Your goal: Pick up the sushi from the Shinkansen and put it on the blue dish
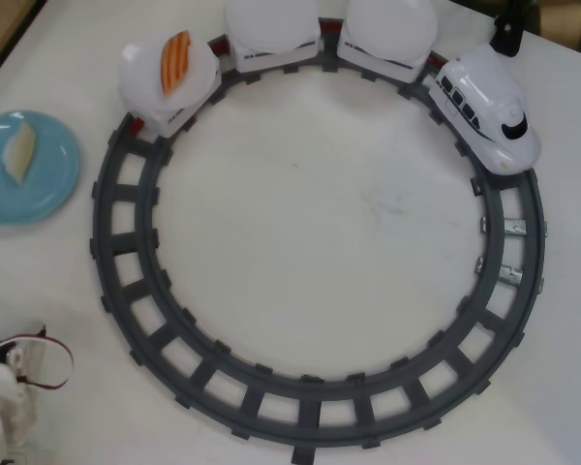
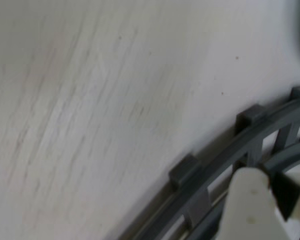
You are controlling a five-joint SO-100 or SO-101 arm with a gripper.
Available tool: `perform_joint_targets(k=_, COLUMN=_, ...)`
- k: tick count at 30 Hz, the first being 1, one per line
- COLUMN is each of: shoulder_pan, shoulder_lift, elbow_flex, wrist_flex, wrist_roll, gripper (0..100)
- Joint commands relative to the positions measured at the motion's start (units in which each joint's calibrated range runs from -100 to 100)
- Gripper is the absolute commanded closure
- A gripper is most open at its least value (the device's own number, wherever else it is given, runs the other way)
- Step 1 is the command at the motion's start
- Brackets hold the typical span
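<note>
From the overhead view, your target is the orange-striped sushi (image 1: 175, 60), sitting on the round white plate (image 1: 147, 77) of the rear car of the Shinkansen (image 1: 484, 107), top left of the grey track (image 1: 310, 417). It looks like a small, light plastic piece, stiff and probably slick, so you'll likely want to pinch it across its narrow sides, low and square, or it may pop out. The blue dish (image 1: 48, 184) lies just left of the track on the surface (image 1: 320, 223), already carrying one pale sushi piece (image 1: 19, 152). Your arm (image 1: 5, 397) is only a sliver at the bottom left corner, well apart from the train.

Over to the wrist view: blurred surface, a curve of track (image 2: 215, 175), and one white fingertip (image 2: 250, 210) at the bottom right. You can't tell how far the fingers are open; nothing shows between them, and they touch no sushi.
</note>
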Motion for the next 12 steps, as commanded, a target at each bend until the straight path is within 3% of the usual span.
perform_joint_targets(k=1, shoulder_pan=0.8, shoulder_lift=-0.2, elbow_flex=1.5, wrist_flex=1.1, wrist_roll=-0.2, gripper=97)
perform_joint_targets(k=12, shoulder_pan=0.2, shoulder_lift=-0.2, elbow_flex=1.5, wrist_flex=1.1, wrist_roll=0.0, gripper=97)
